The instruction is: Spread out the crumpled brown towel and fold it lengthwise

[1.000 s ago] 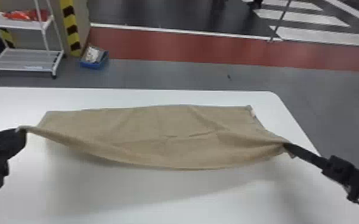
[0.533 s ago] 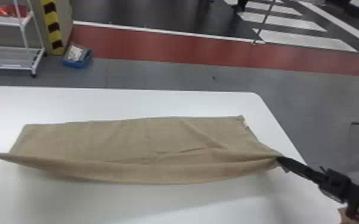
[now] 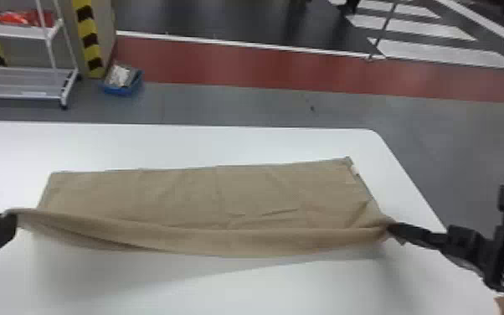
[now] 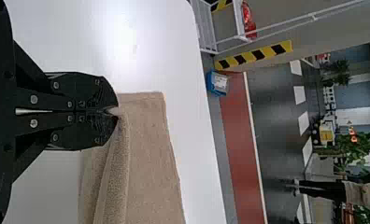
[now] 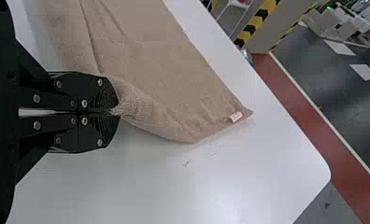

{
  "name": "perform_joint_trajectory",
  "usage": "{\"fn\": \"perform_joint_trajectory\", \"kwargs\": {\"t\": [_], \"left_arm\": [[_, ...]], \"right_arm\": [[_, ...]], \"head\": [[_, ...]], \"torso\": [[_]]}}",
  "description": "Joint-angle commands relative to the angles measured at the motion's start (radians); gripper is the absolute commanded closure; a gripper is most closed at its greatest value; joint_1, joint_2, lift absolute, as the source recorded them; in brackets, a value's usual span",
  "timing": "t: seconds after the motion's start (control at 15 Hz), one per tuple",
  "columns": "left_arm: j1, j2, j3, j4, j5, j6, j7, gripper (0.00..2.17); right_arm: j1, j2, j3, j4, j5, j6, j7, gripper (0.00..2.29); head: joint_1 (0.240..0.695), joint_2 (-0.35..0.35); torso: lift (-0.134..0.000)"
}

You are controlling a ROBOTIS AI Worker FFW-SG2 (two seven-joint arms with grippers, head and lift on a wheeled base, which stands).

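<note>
Left tool (image 4: pixel 114 111) and right tool (image 5: pixel 114 112) each pinch an end of one long edge; the brown towel (image 3: pixel 243 192) spreads beyond them across the white surface (image 3: pixel 263 289); spreading seems nearly done; next, probably, the right tool releases its end.

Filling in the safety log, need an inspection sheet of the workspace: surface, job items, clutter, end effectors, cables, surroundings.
Surface: white table, small dark marks near the towel's labelled corner.
Job items: brown towel, far part flat with light creases, near edge held up.
Clutter: filled blue bin on the floor beyond the table.
End effectors: left end effector and right end effector both shut on the towel.
Cables: black loop by the right arm, cannot tell if cable.
Surroundings: wheeled rack, striped pillar, red floor strip.
</note>
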Motion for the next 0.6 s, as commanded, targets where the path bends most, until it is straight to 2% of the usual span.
{"fn": "perform_joint_trajectory", "kwargs": {"t": [0.0, 0.07, 0.13, 0.4, 0.53], "left_arm": [[-0.007, 0.005, 0.003, 0.012, 0.001, 0.0, 0.0, 1.57], [-0.013, 0.005, 0.003, 0.013, 0.001, 0.0, 0.0, 1.57], [-0.018, 0.006, 0.003, 0.013, 0.001, 0.0, 0.0, 1.57], [-0.021, 0.003, 0.0, 0.009, 0.006, 0.01, 0.0, 1.57], [-0.015, 0.003, 0.0, 0.006, 0.004, 0.022, 0.0, 1.57]], "right_arm": [[0.045, 0.006, -0.038, 0.0, 0.003, -0.127, -0.004, 0.41], [0.045, 0.008, -0.073, 0.0, -0.003, -0.198, -0.004, 0.15], [0.048, 0.006, -0.099, -0.006, -0.023, -0.268, -0.004, 0.05], [0.157, 0.001, -0.142, -0.058, -0.038, -0.772, 0.048, 0.07], [0.229, 0.009, -0.157, -0.045, -0.061, -0.974, 0.082, 0.41]], "head": [[0.695, -0.221], [0.695, -0.226], [0.695, -0.246], [0.695, -0.31], [0.695, -0.319]], "torso": [[-0.125], [-0.125], [-0.125], [-0.125], [-0.125]]}}
